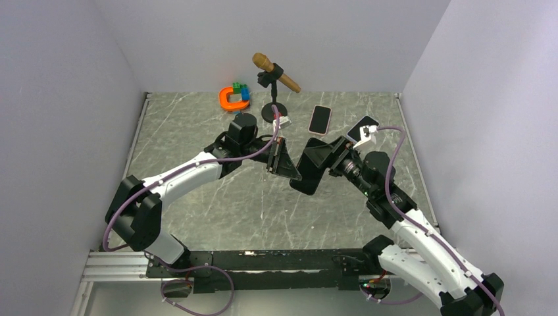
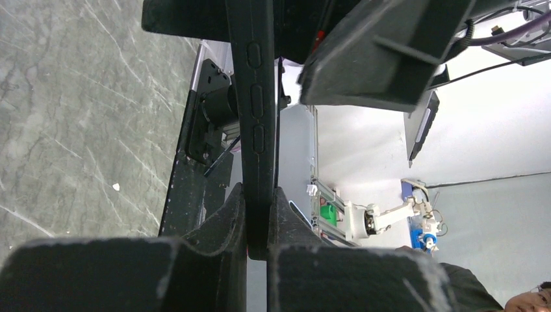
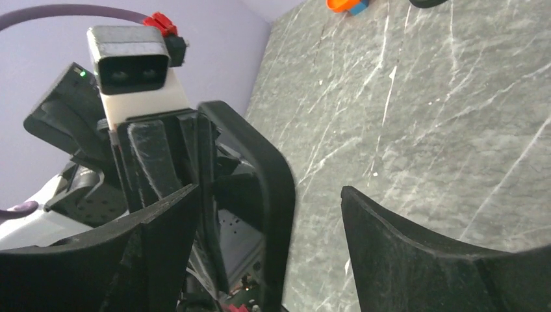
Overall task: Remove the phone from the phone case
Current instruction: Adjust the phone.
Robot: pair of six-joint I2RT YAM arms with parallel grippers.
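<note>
Left arm (image 1: 177,176): white shell links, black joints, round black motor housing. Right arm (image 1: 421,240): same white-and-black build. A purple cable (image 3: 65,11) runs along each arm.

Left wrist camera (image 3: 133,62): grey box with two dark lenses on a white mount, a red connector (image 3: 161,25) on top and a small green light (image 3: 82,73) beside it, possibly a status LED.

Right gripper (image 3: 269,190) fingers (image 3: 416,253): matte black, wedge-shaped. Left gripper (image 2: 258,195) fingers (image 2: 211,231): black, with edges scuffed whitish.
</note>
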